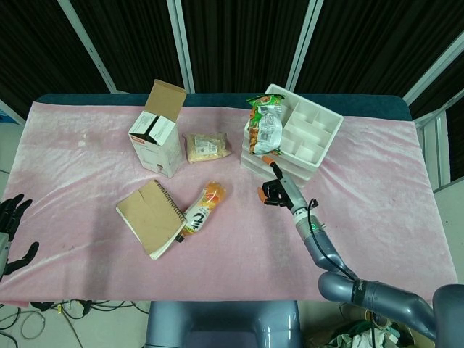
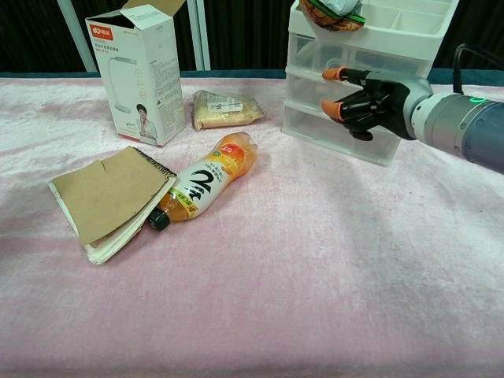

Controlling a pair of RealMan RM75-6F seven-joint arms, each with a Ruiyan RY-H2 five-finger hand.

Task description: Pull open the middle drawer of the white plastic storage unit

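The white plastic storage unit stands at the back right of the pink cloth, with a snack bag on its top tray. All three drawers look pushed in. My right hand is right against the unit's front, level with the middle drawer; one orange-tipped finger points at the drawer's upper edge and the others curl below it, holding nothing that I can see. Whether a fingertip touches the drawer is unclear. My left hand hangs off the table's near left corner, fingers spread.
An open white carton and a clear food packet stand left of the unit. An orange drink bottle lies against a brown notebook in the middle.
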